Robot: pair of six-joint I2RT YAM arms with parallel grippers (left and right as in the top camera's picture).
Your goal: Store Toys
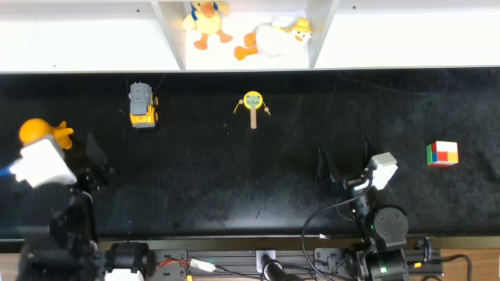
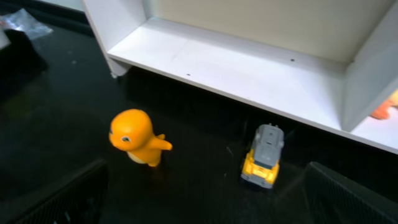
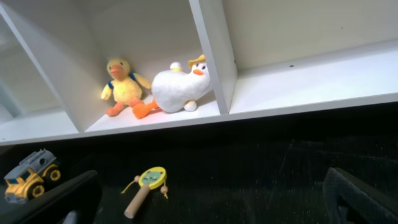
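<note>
An orange toy figure [image 1: 43,133] [image 2: 134,137] stands on the black table at the far left. A yellow and grey toy truck [image 1: 142,104] [image 2: 264,155] [image 3: 28,174] and a green rattle drum with a wooden handle [image 1: 252,106] [image 3: 146,186] lie in front of the white shelf [image 1: 94,39]. A coloured cube [image 1: 442,154] sits at the right. My left gripper [image 1: 92,165] [image 2: 205,208] is open and empty, short of the orange figure and the truck. My right gripper [image 1: 344,162] [image 3: 211,208] is open and empty, low at the right, facing the shelf.
The shelf's middle compartment holds a yellow duck plush [image 1: 206,19] [image 3: 124,87] and a white duck plush [image 1: 273,39] [image 3: 180,87]. White dividers [image 3: 211,50] separate the compartments. The compartment on each side of it has bare floor [image 2: 236,62]. Cables run along the table's front edge.
</note>
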